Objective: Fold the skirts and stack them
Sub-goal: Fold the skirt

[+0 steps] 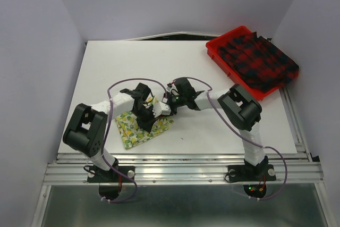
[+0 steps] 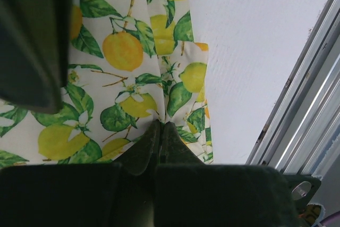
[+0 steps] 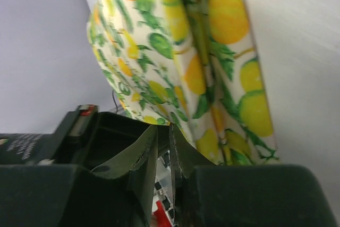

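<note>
From its base at the near edge, the left arm (image 1: 87,131) doubles back at the elbow and reaches forward and to the right. The right arm (image 1: 241,110) rises to its elbow and stretches left, so the two wrists meet over the middle of the counter (image 1: 223,131). Just beneath them, at the near left, the lemon skirt (image 1: 133,128) lies as a folded patch. The overhead view hides the right tool's tips under the wrists (the wrist cameras fill that in). The left tool (image 2: 159,130) is pinched tight on a crease of the lemon skirt, with no gap showing. The right tool (image 3: 163,137) stands narrow, with a thin slit between its fingers. Its tips are at the edge of the cloth, which humps up there; whether any cloth sits in the slit I cannot tell. At the far right corner the plaid skirt (image 1: 260,59) lies heaped in the red tray (image 1: 212,46), draping over its right rim.
</note>
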### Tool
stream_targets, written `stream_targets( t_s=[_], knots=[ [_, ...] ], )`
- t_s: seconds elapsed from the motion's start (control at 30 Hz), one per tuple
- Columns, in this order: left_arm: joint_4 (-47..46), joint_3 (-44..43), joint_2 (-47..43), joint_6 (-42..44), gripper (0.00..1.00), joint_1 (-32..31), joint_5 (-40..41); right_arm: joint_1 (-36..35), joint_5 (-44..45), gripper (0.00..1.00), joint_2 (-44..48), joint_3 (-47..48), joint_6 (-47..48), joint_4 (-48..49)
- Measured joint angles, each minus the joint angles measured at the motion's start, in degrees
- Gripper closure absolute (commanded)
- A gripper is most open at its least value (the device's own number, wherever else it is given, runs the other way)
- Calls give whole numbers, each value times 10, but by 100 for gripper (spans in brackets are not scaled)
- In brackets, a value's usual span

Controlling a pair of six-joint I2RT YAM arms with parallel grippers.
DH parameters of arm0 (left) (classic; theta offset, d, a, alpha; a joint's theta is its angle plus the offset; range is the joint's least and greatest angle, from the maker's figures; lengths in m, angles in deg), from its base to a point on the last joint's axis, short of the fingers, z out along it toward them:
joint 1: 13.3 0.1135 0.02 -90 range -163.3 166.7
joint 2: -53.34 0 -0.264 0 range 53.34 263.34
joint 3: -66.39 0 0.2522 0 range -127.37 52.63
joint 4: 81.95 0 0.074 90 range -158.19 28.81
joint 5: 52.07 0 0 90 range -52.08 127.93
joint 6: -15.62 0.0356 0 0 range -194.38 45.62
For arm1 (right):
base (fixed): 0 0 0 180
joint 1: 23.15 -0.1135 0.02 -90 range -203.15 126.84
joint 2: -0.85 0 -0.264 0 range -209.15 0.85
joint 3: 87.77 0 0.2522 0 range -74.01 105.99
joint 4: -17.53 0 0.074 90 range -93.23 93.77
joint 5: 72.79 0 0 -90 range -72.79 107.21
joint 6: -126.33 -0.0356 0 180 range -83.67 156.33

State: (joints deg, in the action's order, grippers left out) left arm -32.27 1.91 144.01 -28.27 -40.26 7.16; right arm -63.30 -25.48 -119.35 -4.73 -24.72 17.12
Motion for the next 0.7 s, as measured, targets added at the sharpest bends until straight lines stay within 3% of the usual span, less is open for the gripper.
stream_targets(
  t_s=[0.1,0.33,0.5,0.7],
  knots=[
    [-1,0,0,-2,96,0,0,-7,3,79,-23,0,0,-10],
    [10,-14,-25,-14,61,15,-10,-7,17,79,-38,9,38,-45],
    [54,-116,-37,-16,65,123,-76,-7,22,79,-38,21,57,-71],
    [92,-210,7,17,81,238,-161,-7,24,79,-38,30,69,-88]
  ],
)
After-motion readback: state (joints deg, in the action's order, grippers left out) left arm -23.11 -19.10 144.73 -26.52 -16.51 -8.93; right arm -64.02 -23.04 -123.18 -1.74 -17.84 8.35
